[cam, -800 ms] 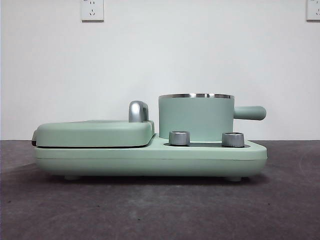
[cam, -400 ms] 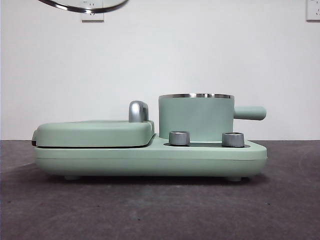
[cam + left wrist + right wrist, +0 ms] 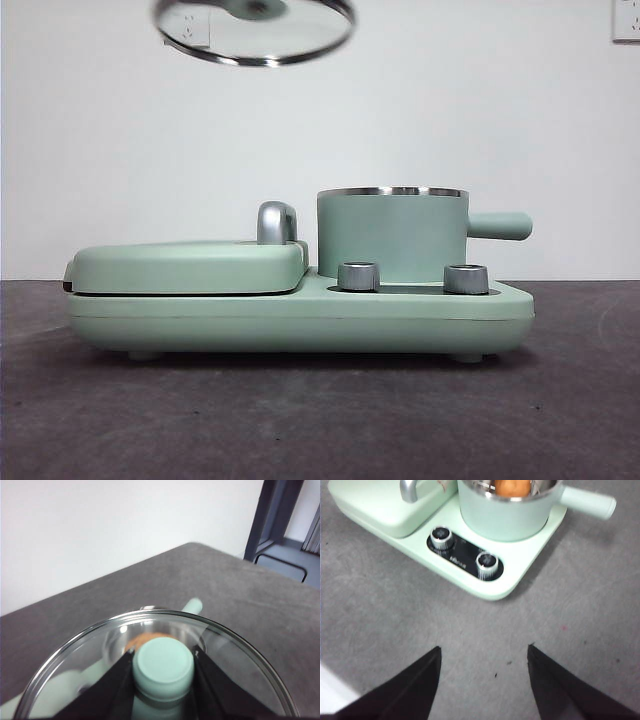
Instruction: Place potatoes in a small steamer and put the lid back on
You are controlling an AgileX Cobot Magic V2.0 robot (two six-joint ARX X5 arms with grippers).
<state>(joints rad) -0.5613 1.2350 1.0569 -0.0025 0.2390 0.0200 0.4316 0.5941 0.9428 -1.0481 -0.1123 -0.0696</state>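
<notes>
The small steamer (image 3: 392,234) stands on the right of the green appliance, its stubby handle pointing right. The orange-brown potato (image 3: 512,486) lies inside it, seen in the right wrist view and through the glass in the left wrist view (image 3: 142,641). My left gripper (image 3: 163,666) is shut on the mint knob of the lid (image 3: 240,650). The lid (image 3: 255,30) hangs tilted high at the top of the front view, up and left of the steamer. My right gripper (image 3: 484,652) is open and empty above the table in front of the appliance.
The flat green griddle cover (image 3: 185,265) with its chrome handle (image 3: 276,222) fills the appliance's left half. Two steel dials (image 3: 359,276) sit on the front of the base (image 3: 300,318). Grey table (image 3: 395,625) surrounds it.
The lid has come into the front view from the top edge and moved down and to the right, toward the steamer. Nothing else has moved.
</notes>
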